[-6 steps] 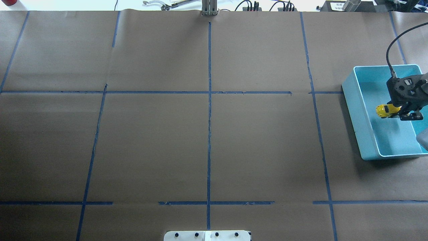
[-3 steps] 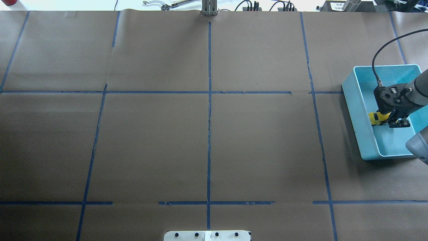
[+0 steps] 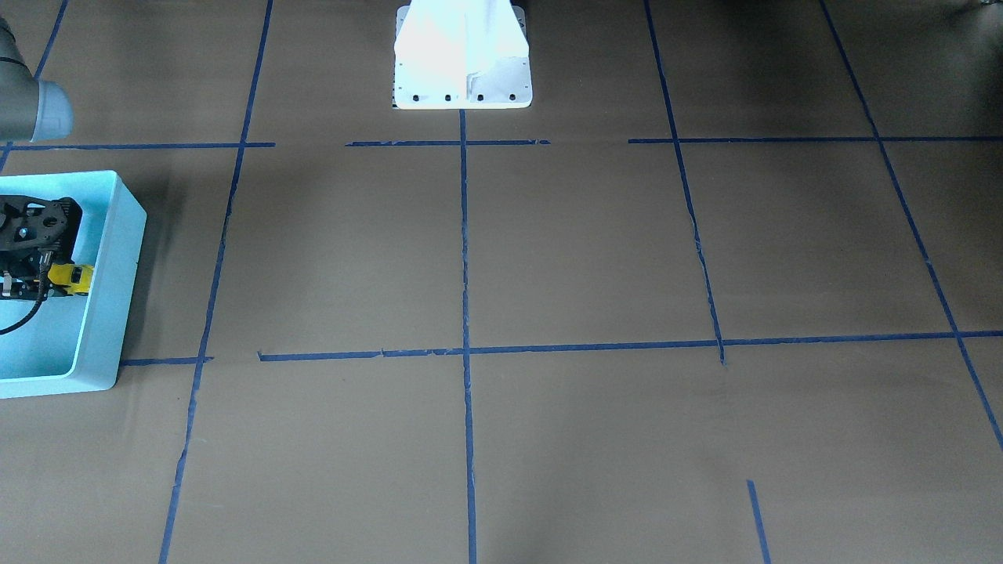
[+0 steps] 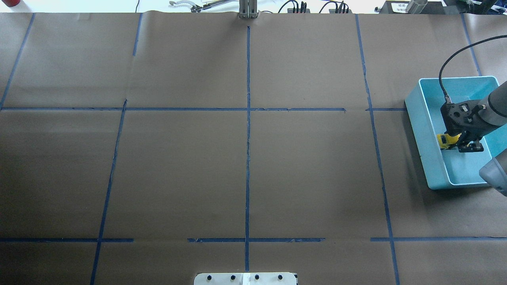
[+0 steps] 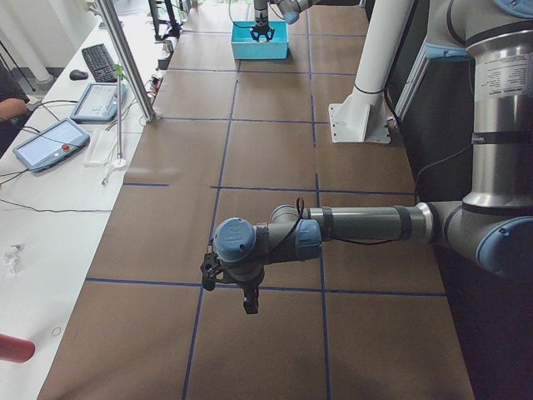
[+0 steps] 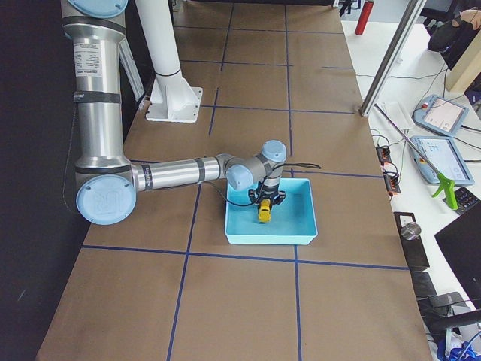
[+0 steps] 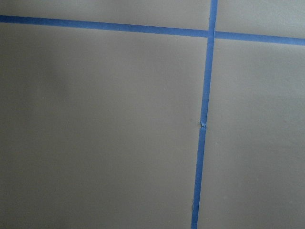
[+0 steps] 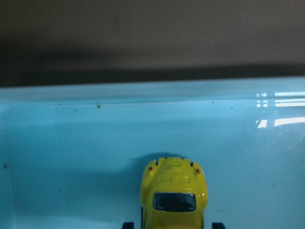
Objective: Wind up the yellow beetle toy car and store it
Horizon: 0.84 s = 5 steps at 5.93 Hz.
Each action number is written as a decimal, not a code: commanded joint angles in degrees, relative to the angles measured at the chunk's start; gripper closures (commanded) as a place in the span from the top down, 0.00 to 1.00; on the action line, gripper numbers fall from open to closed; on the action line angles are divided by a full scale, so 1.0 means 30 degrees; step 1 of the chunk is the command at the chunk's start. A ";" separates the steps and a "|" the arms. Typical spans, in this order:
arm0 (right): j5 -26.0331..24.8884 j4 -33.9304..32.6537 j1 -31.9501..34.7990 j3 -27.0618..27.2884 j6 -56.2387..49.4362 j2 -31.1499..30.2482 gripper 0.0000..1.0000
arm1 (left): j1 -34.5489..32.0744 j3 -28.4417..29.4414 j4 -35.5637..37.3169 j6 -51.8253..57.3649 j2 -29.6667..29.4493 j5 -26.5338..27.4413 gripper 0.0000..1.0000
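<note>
Yellow toy car (image 4: 444, 140) in turquoise bin (image 4: 422, 130), right jaws letting go of it, left jaws unclear

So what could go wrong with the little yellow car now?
The right gripper is letting go of the yellow beetle toy car low inside the turquoise bin, with one end close to a wall.
1. If its spring is wound, it might dart off when let go and bump a wall.
2. I can't tell whether its wheels touch the bin floor. If it is let go too high, it could drop and tip over.
</note>
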 commanded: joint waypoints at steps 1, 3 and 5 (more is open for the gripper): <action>0.0065 -0.0021 0.0060 0.0721 -0.0071 -0.0265 1.00 | 0.0000 0.0020 -0.0029 0.0000 0.0000 0.0001 1.00; 0.0181 -0.0953 0.2186 0.2823 0.0103 -0.0846 1.00 | 0.0000 0.0020 -0.0029 0.0000 0.0000 0.0001 1.00; 0.1694 -0.3648 0.5259 0.3916 0.3065 -0.0705 1.00 | 0.0000 0.0020 -0.0029 0.0000 -0.0029 0.0001 1.00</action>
